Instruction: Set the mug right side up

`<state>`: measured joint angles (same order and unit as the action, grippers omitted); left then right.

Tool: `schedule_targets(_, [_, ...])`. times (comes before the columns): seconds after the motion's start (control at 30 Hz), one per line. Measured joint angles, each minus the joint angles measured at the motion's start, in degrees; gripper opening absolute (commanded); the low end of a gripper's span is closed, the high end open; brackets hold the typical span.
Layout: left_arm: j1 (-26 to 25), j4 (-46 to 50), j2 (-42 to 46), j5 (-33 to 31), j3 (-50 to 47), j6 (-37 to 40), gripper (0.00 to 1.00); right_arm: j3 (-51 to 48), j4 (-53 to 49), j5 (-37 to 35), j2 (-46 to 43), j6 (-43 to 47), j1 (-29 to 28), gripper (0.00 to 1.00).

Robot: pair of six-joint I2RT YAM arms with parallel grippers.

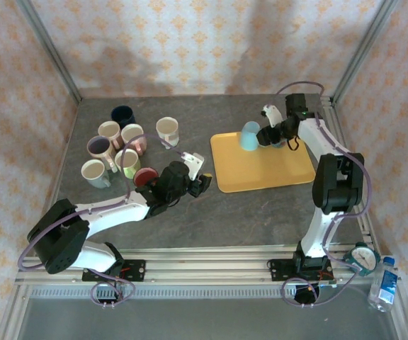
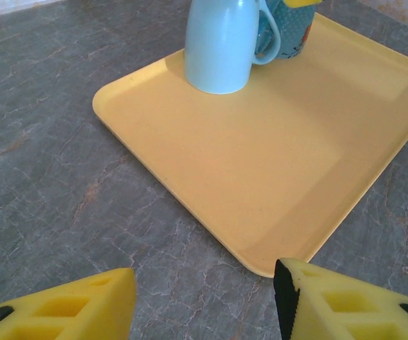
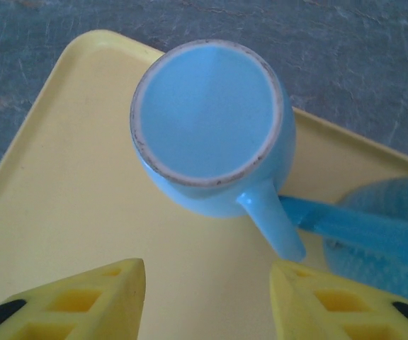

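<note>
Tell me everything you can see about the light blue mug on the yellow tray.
The mug is light blue, glossy, ceramic by the look, with one loop handle. It stands upside down, mouth on the yellow tray, near the tray's far edge; its flat base faces up, ringed by a bare, scuffed rim. Only the tray plainly touches it. A patterned blue cup stands close by the handle; contact there cannot be told. The right hand hovers above, open, not touching.
</note>
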<state>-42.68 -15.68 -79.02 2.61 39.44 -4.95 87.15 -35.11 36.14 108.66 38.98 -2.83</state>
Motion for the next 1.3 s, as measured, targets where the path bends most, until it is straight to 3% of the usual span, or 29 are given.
schedule_targets(0.27, [0.0, 0.1, -0.2, 0.0, 1.3, 0.5, 0.55, 6.1, -4.1, 3.0, 5.1, 13.5, 0.5, 0.54])
schedule_targets(0.73, [0.0, 0.5, -1.9, -0.1, 2.9, 0.5, 0.56, 16.7, -12.7, -1.6, 11.9, 24.2, 0.6, 0.52])
schedule_targets(1.03, [0.0, 0.6, -2.0, -0.1, 3.0, 0.7, 0.56, 19.9, -15.1, -2.6, 15.0, 26.4, 0.2, 0.45])
schedule_targets(1.3, [0.0, 0.5, -2.0, -0.1, 3.2, 1.0, 0.56, 20.8, -16.1, -4.1, 18.0, 26.5, -2.8, 0.29])
